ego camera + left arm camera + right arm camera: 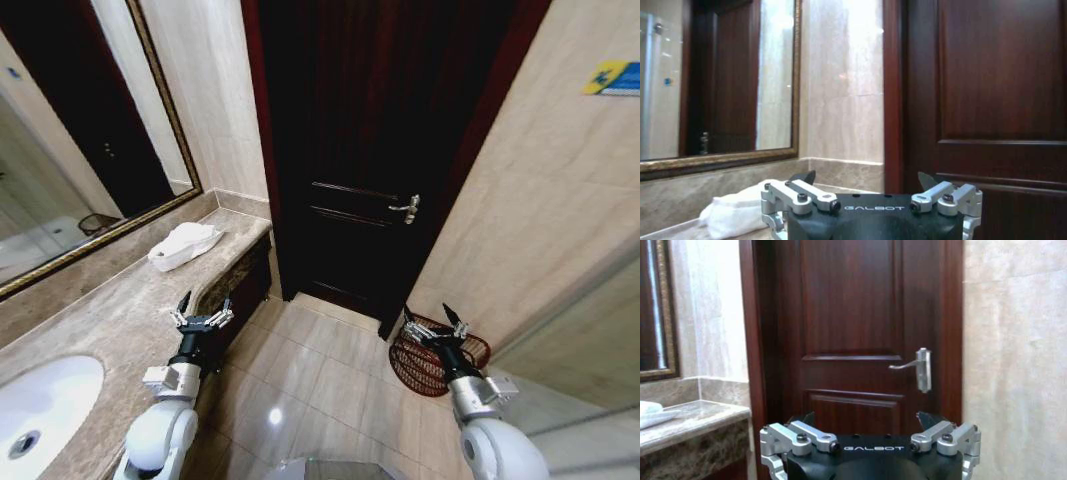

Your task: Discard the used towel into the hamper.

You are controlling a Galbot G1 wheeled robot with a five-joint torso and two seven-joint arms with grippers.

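Observation:
A crumpled white towel (184, 245) lies on the marble counter (110, 310) near its far end, below the mirror; the left wrist view shows the towel (737, 212) just ahead of my left gripper (867, 179). That left gripper (203, 307) hovers open over the counter's front edge, short of the towel, holding nothing. The reddish-brown wire hamper (436, 358) stands on the floor by the right wall, beside the door. My right gripper (435, 321) is open and empty above the hamper's near rim; the right gripper (865, 418) faces the door.
A dark wooden door (375, 150) with a metal lever handle (405, 208) closes the far side. A white sink (40, 405) sits in the counter at near left. A framed mirror (70, 150) hangs above. Tiled floor (310, 370) lies between counter and hamper.

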